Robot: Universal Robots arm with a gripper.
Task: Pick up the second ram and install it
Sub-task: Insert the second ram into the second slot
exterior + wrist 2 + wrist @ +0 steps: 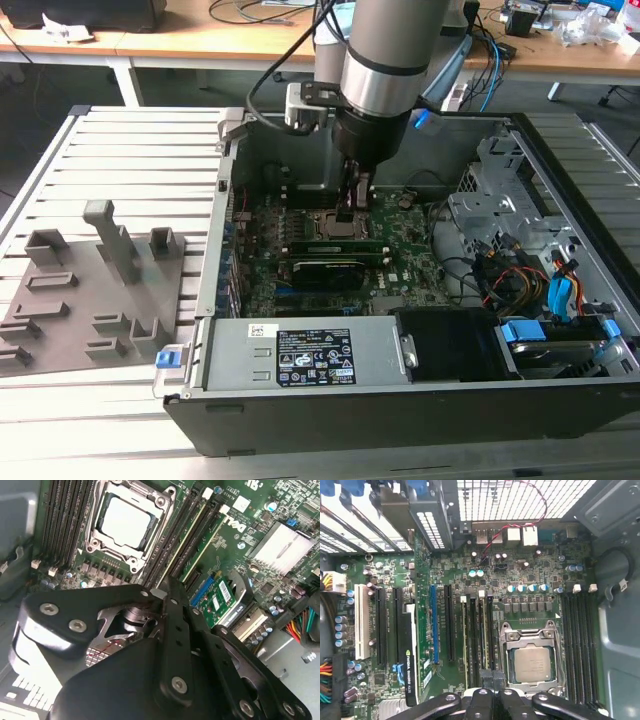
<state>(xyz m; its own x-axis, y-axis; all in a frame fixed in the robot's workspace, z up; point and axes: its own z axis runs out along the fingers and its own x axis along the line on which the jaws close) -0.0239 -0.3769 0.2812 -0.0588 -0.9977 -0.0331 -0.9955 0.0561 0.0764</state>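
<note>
We see the gripper point(352, 205) lowered into the open computer case point(560, 200), right above the memory slots beside the processor socket point(335, 226). Its fingers stand closed together, pressing down over the slots; no stick is pinched between them.

In the first wrist view, 2 sticks already stand in the slots next to the processor socket point(532, 662): one at the pale-clipped slot point(465, 640) and the second ram point(483, 635) alongside it, running under the gripper point(492, 677). In the second wrist view the 2 green edges point(200, 540) run parallel, away from the gripper point(165, 587).

We judge the step in hand to be the seating push. To do it well, we want the push straight down along the slot, with the stick upright, not leaning toward its neighbour. The force should land near the middle so both ends sink evenly and the end clips point(481, 594) can snap in. A tilted push could jam 1 end or stress the motherboard point(400, 262).
</note>
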